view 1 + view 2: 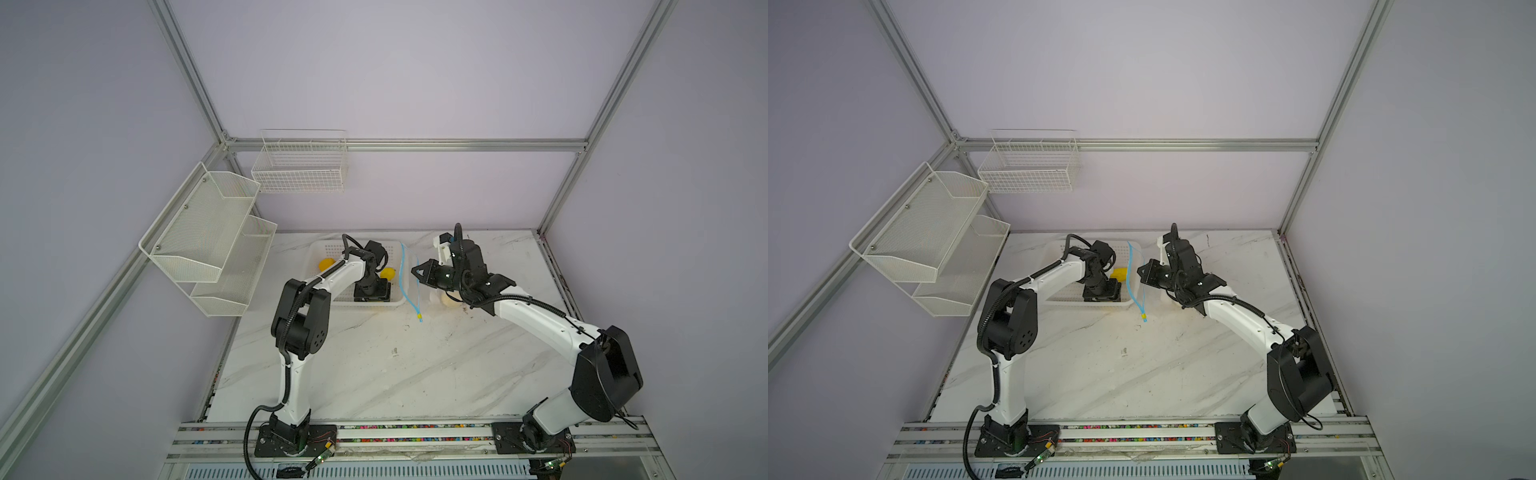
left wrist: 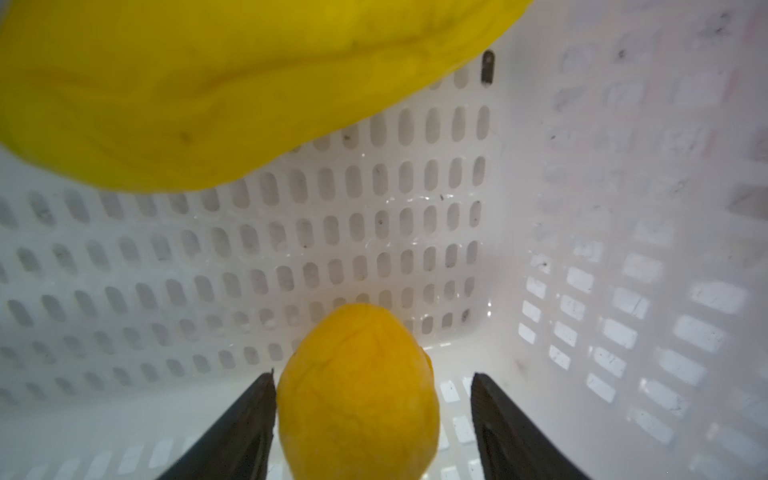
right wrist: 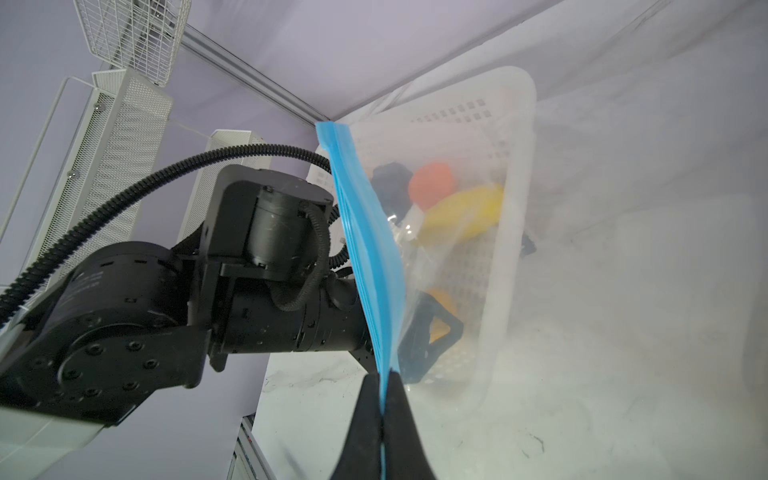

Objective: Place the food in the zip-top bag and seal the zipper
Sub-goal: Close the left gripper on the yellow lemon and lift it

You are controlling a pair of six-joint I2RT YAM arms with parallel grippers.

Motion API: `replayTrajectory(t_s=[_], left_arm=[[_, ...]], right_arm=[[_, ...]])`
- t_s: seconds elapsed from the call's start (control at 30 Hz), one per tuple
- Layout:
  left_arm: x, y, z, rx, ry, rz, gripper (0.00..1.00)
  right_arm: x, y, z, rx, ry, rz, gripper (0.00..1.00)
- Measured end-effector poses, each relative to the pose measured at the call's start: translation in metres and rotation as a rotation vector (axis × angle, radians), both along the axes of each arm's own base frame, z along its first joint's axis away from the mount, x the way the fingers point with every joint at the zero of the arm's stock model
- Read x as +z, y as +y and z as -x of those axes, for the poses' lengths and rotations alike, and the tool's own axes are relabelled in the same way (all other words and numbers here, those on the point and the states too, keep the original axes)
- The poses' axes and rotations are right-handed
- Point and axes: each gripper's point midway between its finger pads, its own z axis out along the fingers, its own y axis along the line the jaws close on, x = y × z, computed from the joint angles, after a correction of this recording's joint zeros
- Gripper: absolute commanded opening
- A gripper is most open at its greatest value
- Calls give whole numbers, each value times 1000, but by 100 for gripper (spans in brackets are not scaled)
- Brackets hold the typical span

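Left gripper (image 2: 372,376) stands released in the basket (image 2: 374,232), a yellow fruit (image 2: 357,399) between its jaws, touching one. Right gripper (image 3: 381,380) is clenched on the zipper (image 3: 368,241)

You see lilac walls (image 1: 415,62), an aluminium frame (image 1: 407,145), a white marbled desk (image 1: 395,374), with mesh shelves (image 1: 199,232) and a wire basket (image 1: 299,174) hung near its far-left corner.

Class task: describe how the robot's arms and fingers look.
The left arm and right arm both have white link shells, bulky black joint housings and black corrugated cables alongside. The fingers are black, flat and tapered.
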Motion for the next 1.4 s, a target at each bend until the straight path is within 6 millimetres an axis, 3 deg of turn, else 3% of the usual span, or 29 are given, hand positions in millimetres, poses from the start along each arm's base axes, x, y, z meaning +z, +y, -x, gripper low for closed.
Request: replayTrajectory(t_s=[0.33,0.87,1.4], left_arm=[[-8,16,11,-8,60,-52,56],[8,32,3,39,52,-19,48],[100,26,0,52,-142,127,43]], right_arm=[[0,0,0,0,0,1,0],[-4,0,-4,-4,8,6,0],[10,2,-9,-11,-17,-8,0]])
